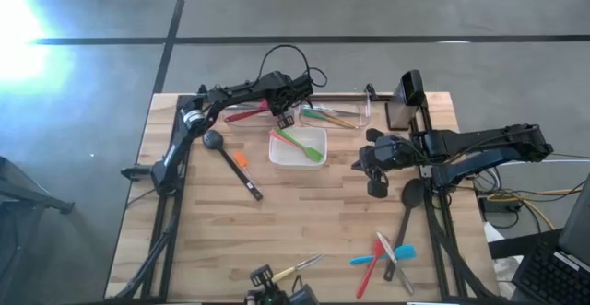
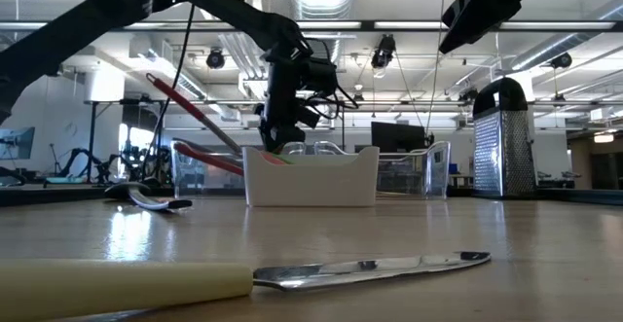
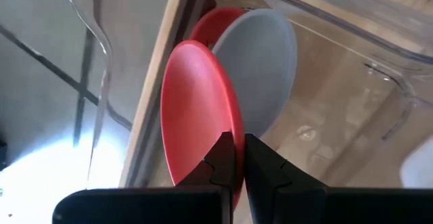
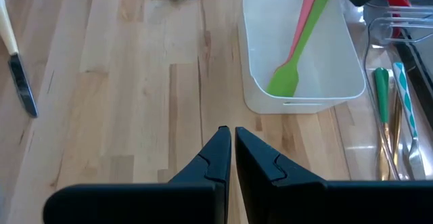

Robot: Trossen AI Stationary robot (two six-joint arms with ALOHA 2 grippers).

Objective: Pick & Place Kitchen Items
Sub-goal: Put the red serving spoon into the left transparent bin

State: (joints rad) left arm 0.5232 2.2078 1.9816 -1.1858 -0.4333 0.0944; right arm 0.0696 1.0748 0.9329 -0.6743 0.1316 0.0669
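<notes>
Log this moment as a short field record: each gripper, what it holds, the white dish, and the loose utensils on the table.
left gripper: at the far clear bin, shut on red spatula
right gripper: shut, empty, above bare table near the dish
white dish: holds green spatula and pink spatula
black ladle: lying left of the dish
knife: cream handle, at the near edge
near-right cluster: red, blue and other utensils lying crossed
</notes>
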